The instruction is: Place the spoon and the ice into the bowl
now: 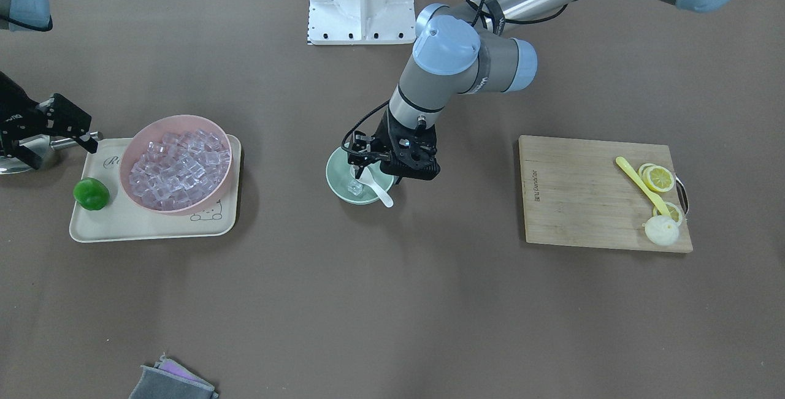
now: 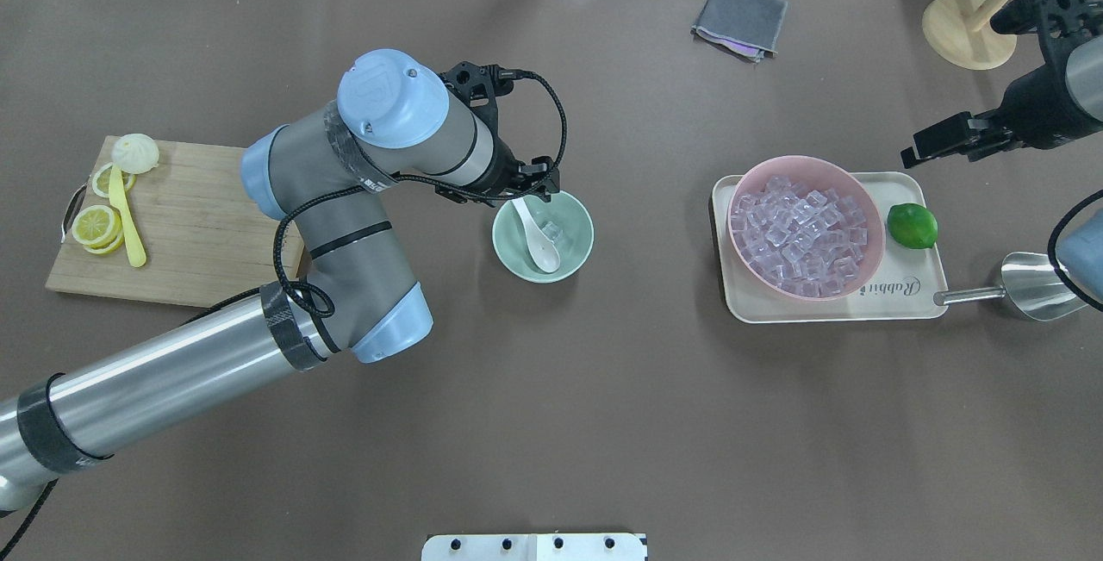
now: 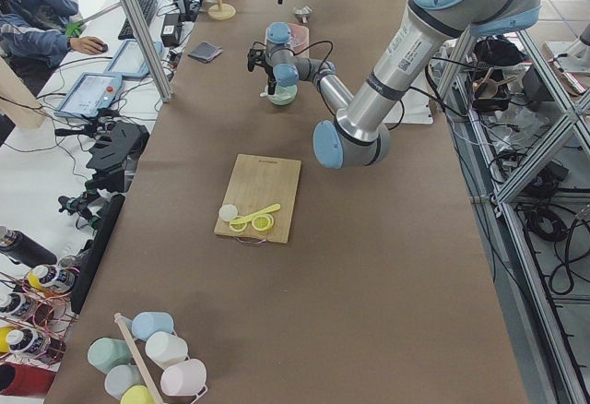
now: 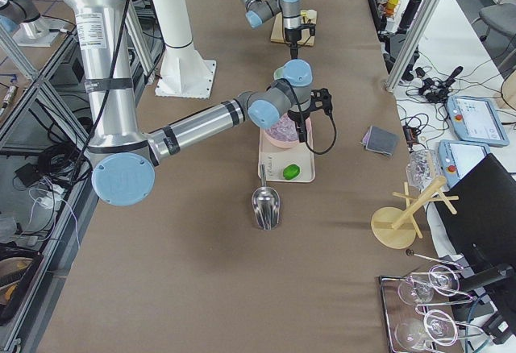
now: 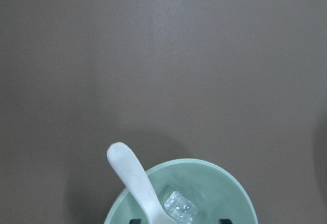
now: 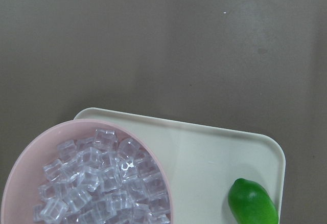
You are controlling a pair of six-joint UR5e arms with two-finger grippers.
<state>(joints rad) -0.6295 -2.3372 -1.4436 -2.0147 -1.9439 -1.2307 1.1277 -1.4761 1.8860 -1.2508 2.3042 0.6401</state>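
Note:
The mint-green bowl (image 1: 334, 186) stands mid-table; it also shows in the overhead view (image 2: 579, 244) and the left wrist view (image 5: 219, 183). The white spoon (image 1: 381, 192) (image 2: 539, 244) (image 5: 132, 173) lies in it, scoop down, with its handle resting over the rim. One clear ice cube (image 1: 356, 187) (image 2: 553, 233) (image 5: 180, 206) sits in the bowl beside the spoon. My left gripper (image 1: 368, 163) (image 2: 530, 190) hangs open just above the bowl's edge and holds nothing. My right gripper (image 1: 58, 144) (image 2: 918, 152) is open and empty, above the far corner of the tray.
A pink bowl (image 1: 178, 163) full of ice cubes and a green lime (image 1: 91, 193) sit on a cream tray (image 1: 153, 227). A steel scoop (image 2: 1025, 285) lies beside it. A cutting board (image 1: 576, 197) holds lemon slices and a yellow utensil. A grey cloth (image 2: 741, 18) lies at the far edge.

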